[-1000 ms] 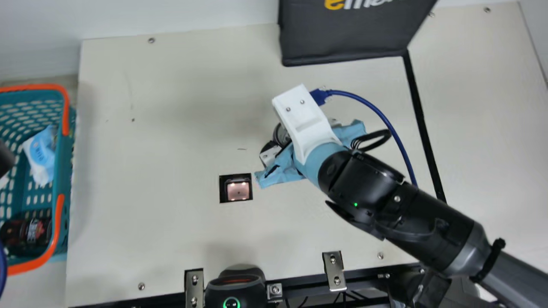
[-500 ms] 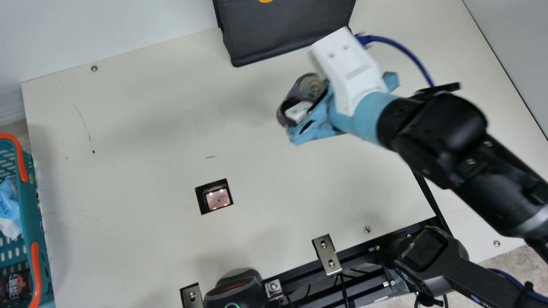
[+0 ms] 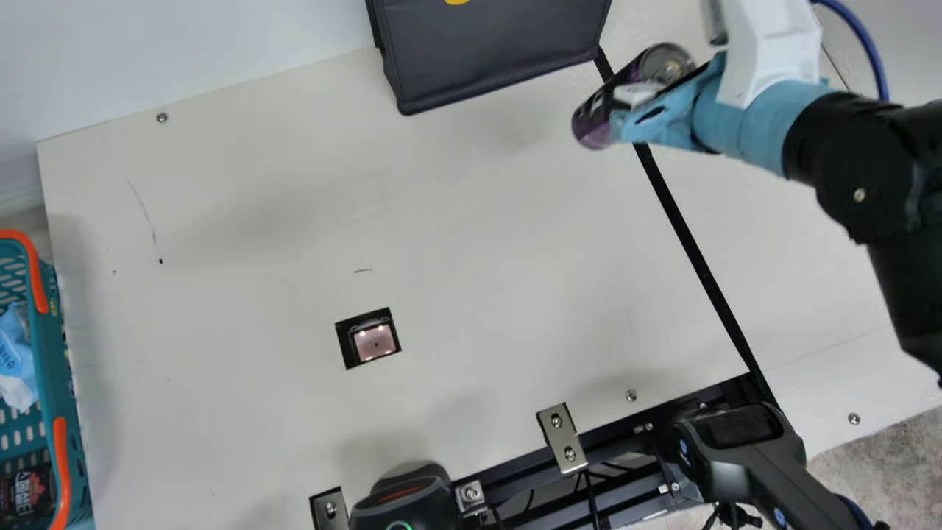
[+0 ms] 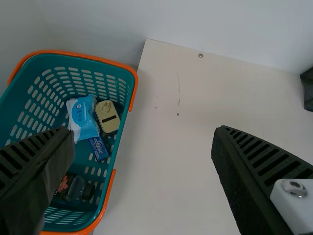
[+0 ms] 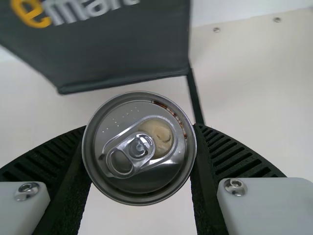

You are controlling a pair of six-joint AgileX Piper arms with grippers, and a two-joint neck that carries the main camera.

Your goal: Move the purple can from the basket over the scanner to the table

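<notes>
In the main view my right gripper (image 3: 651, 92) is at the upper right, shut on the purple can (image 3: 597, 121), which is tilted in the air over the table's black strip. The right wrist view shows the can's silver top (image 5: 139, 147) between both ribbed pads of my right gripper (image 5: 139, 156). The scanner window (image 3: 374, 342) lies in the table at lower centre-left. At the left edge is the teal basket (image 3: 55, 361). My left gripper (image 4: 142, 147) stands open with nothing between its fingers, its one finger over the basket (image 4: 128, 73) in the left wrist view.
A black bag (image 3: 493, 55) stands at the table's back, left of the can. Part of my right arm and a black scanner-like unit (image 3: 405, 500) are at the front edge. The basket holds a blue-white packet (image 4: 83, 117), a yellow tin (image 4: 107, 116) and a dark jar.
The camera has turned since the earliest picture. My right gripper has carried the can away from beside the scanner window, toward the back right, past the bag's front corner.
</notes>
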